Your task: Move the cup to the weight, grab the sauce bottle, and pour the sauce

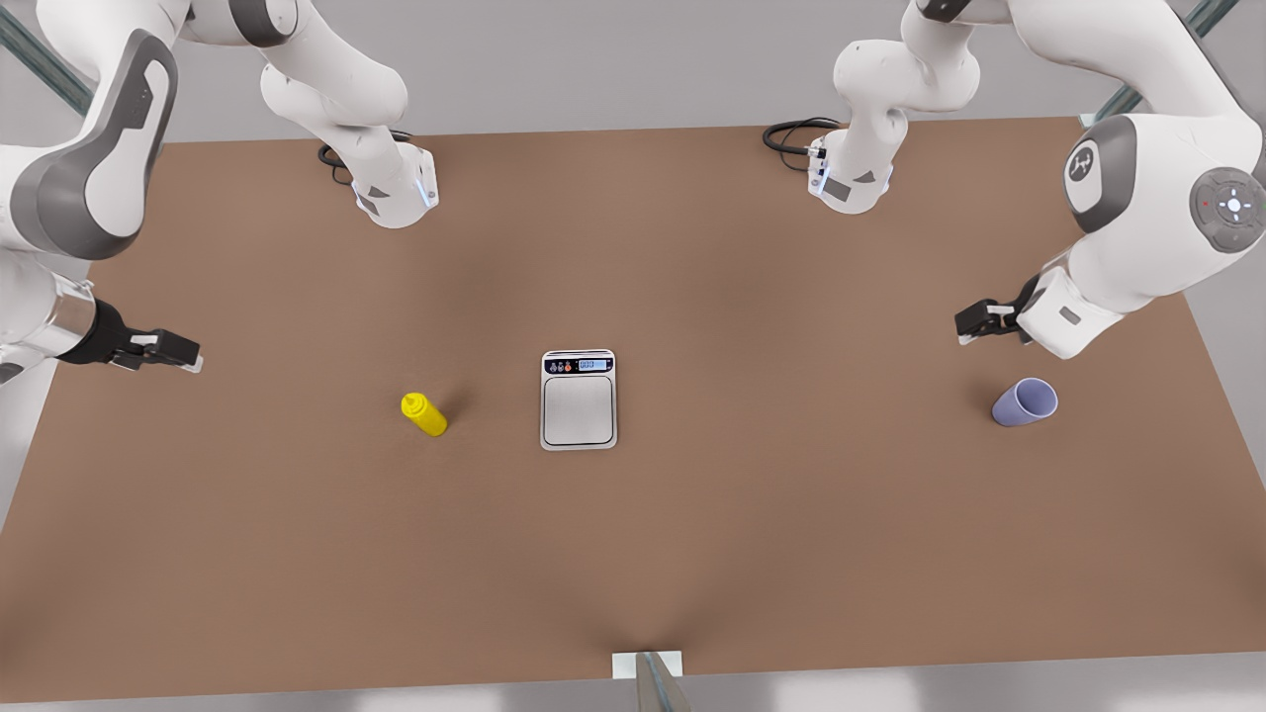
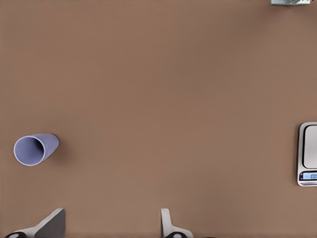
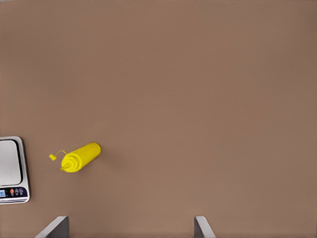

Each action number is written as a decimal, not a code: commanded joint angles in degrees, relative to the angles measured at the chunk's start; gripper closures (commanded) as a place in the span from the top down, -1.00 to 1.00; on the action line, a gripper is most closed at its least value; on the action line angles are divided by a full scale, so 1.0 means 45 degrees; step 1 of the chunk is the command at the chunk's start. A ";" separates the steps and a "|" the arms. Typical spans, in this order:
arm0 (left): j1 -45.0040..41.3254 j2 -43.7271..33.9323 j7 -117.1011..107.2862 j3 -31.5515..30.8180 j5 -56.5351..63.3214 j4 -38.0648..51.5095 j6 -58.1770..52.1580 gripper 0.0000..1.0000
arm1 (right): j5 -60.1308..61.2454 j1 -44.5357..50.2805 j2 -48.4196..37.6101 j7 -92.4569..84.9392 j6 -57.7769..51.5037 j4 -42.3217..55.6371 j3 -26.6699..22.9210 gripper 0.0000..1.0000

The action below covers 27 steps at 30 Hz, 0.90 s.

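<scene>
Grippers first. Left gripper (image 1: 974, 324) hangs over the table (image 1: 692, 554) at the front view's right, fingers (image 2: 166, 223) spread wide and empty, as the left wrist view shows. Right gripper (image 1: 183, 354) hangs at the front view's left edge, its fingers (image 3: 200, 225) likewise apart and holding nothing.

Cup (image 1: 1025, 402), lavender and handleless, stands on the table just beside and below the left gripper in the front view, upright as far as can be judged, its open mouth facing the cameras. Its long axis appears vertical, so a side grasp on the wall looks suitable. It is well apart from the weight (image 1: 579, 400), which lies flat at the table's centre with its display panel toward the arm bases; its platform is bare.

Sauce bottle (image 1: 424, 414), yellow, stands between the right gripper and the weight, near the weight's side toward the front view's left. The right wrist view shows a small cap tab at its nozzle.

Finding: the left arm is plainly the nearer to the cup, and the carry would run toward the front view's left to the weight. The right arm is nearer to the bottle and waits. No step of the task appears done.
</scene>
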 commanded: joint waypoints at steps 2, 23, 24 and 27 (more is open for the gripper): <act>0.0019 -0.0002 -0.0003 0.0020 0.0102 -0.0084 0.0097 1.00 | 0.0051 0.0021 -0.0001 0.0000 0.0000 0.0000 0.0023 1.00; 0.4609 0.3768 0.6071 0.2228 -0.1890 -0.5377 0.7813 1.00 | 0.0306 -0.0018 -0.0001 0.0000 0.0000 0.0000 0.0004 1.00; 0.4609 0.3846 0.6071 0.2228 -0.1890 -0.5358 0.7910 1.00 | 0.0306 0.0001 -0.0001 0.0000 0.0000 0.0000 0.0004 1.00; 0.4609 0.4276 0.6071 0.2228 -0.1910 -0.5339 0.8379 1.00 | 0.0306 -0.0038 -0.0001 0.0000 0.0000 0.0000 0.0004 1.00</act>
